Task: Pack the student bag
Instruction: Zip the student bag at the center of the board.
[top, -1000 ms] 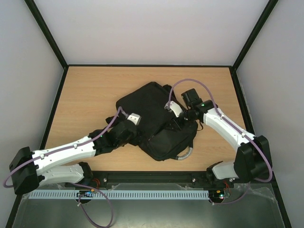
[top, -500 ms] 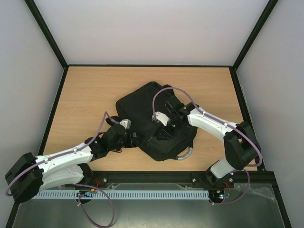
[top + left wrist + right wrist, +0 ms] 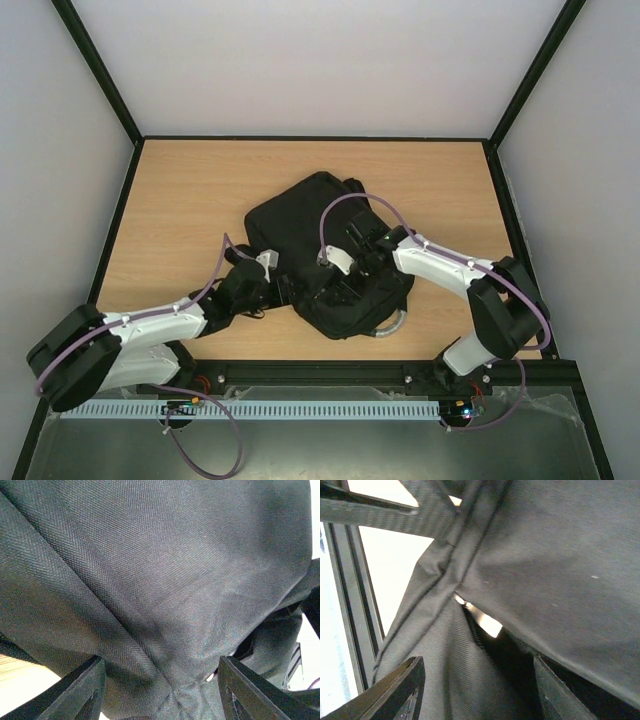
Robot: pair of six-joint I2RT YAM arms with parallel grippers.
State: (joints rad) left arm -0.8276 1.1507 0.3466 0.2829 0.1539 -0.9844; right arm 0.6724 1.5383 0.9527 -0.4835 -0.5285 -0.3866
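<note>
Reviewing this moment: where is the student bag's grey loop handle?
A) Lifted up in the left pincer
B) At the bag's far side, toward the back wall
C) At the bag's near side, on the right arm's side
C: the grey loop handle lies flat on the table, sticking out from the near right corner of the student bag.

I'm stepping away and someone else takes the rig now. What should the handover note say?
Left gripper: open, close against the student bag at its near-left edge.
Right gripper: open, above the bag's middle, facing a gap at a seam.
Bag lies on the table, held by neither.
Done: nothing visible; no items to pack in view.
Left: probably opening the bag first.
</note>
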